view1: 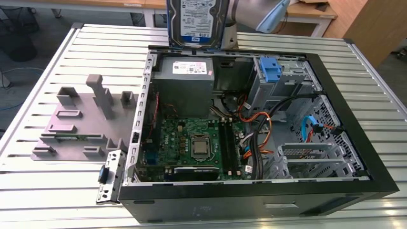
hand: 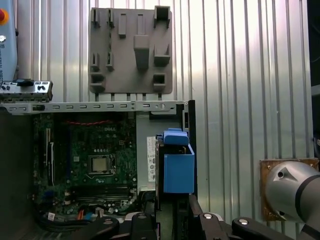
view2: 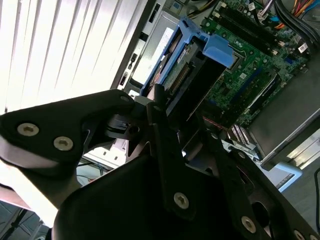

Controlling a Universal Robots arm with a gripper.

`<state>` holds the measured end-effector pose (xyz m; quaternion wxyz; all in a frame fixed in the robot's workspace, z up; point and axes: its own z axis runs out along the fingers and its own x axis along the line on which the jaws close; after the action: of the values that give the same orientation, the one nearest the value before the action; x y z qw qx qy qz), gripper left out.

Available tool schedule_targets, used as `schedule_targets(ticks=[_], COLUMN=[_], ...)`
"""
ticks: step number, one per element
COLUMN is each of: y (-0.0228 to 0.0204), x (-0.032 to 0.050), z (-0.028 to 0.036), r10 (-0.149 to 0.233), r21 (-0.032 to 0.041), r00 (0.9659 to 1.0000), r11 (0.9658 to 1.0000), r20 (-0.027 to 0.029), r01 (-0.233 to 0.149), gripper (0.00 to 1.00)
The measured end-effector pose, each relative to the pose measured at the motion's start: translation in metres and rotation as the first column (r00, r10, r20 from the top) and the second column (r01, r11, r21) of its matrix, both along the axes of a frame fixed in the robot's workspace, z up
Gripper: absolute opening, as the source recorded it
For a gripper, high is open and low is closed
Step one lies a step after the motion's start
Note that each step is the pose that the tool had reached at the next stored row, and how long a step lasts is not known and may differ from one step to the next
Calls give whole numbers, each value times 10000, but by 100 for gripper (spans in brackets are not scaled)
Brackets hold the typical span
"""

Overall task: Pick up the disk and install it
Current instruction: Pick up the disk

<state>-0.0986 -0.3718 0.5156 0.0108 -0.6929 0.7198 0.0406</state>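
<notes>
Holding disk (view1: 196,21), tool (view2: 182,130) over power supply (view1: 184,78), motherboard (view1: 190,140) beside

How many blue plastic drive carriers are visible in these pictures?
1. One carrier is on the disk, held above the computer case; the other blue part, inside the case, is a drive bay latch. More may be hidden.

Black fingers (view2: 167,150) clamp the disk (view2: 194,82) above the power supply.
</notes>
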Motion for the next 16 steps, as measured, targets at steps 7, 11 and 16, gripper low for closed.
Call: schedule_targets(ticks=[7,11,16], y=[-110,-159,-215], x=[6,7,9], z=[-2,-3,-4], r10=[-1,0,0], r21=[-1,0,0], r00=[10000,10000,10000], r11=[10000,10000,10000], r20=[-1,0,-1], r01=[1,0,0], gripper=[35,35,35])
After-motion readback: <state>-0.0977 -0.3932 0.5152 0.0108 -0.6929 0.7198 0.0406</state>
